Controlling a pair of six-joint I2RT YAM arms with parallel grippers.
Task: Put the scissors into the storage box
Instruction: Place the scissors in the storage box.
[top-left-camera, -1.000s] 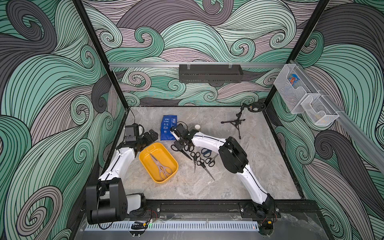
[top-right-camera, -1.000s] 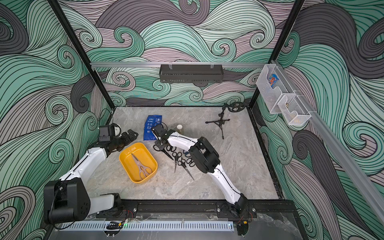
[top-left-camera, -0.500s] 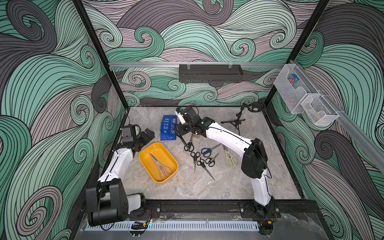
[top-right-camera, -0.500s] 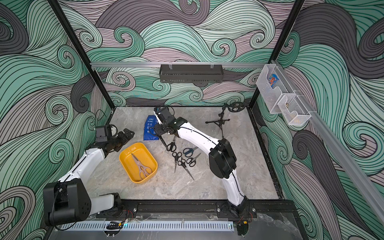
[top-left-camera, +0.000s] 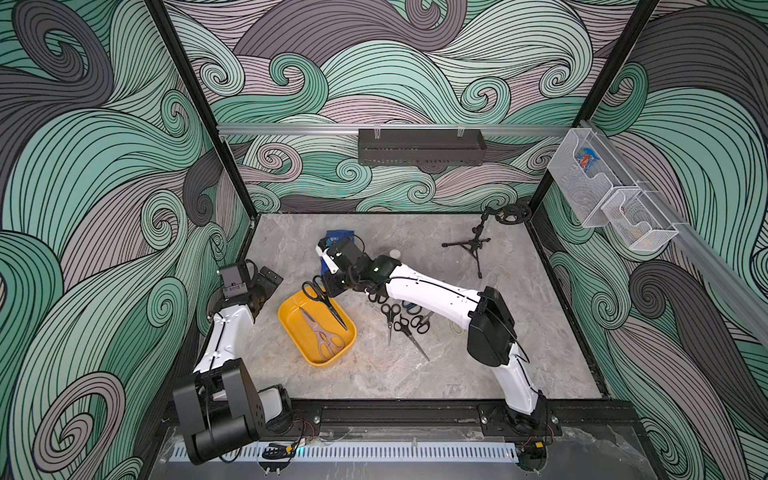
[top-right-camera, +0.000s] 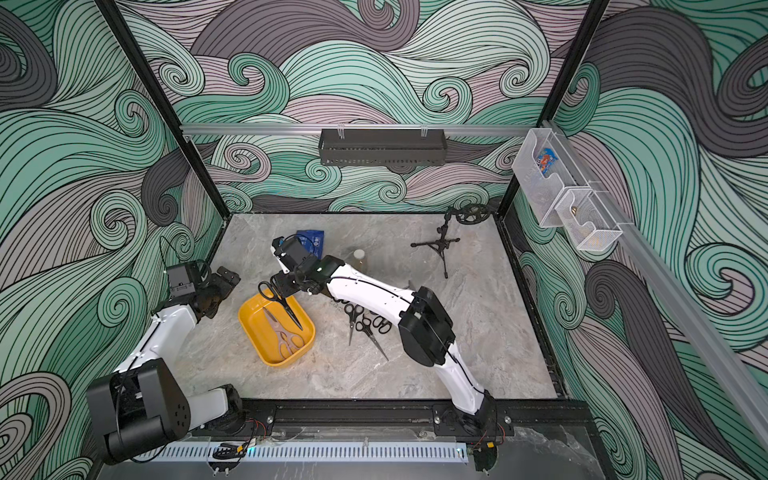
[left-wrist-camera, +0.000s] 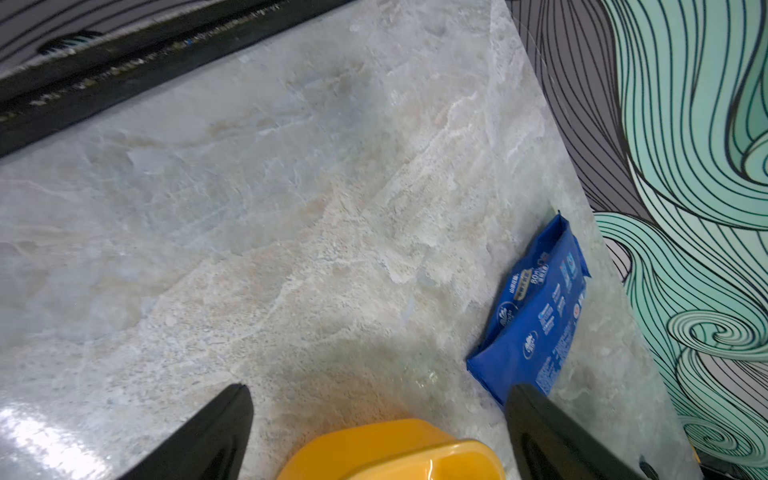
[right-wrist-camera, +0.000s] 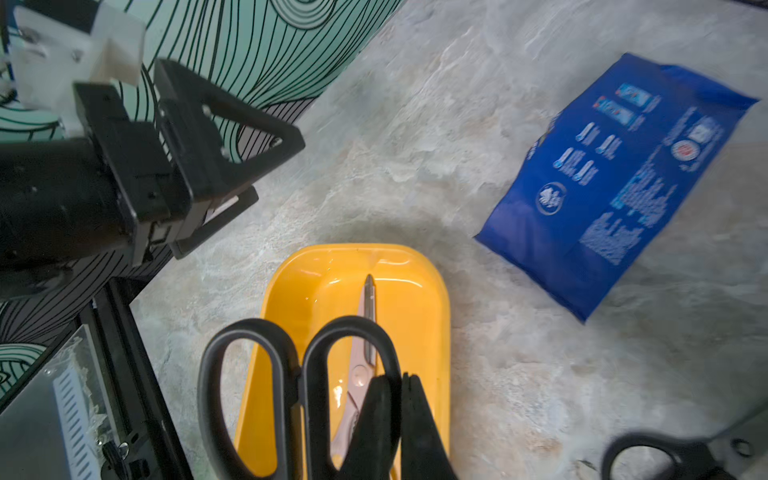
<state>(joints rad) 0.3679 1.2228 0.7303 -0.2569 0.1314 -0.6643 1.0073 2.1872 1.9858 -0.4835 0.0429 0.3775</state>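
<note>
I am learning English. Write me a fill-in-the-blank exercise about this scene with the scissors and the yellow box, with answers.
The right gripper is shut on ___-handled scissors.
Flat in the storage box lies only ___ pair, the pinkish shears.
The left gripper is empty, its jaws ___.
The packet behind the box is ___.
Missing words: black; one; open; blue.

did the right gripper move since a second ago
Yes. The right gripper, shut on the black scissors, went from beside the storage box to above its far end.
</note>
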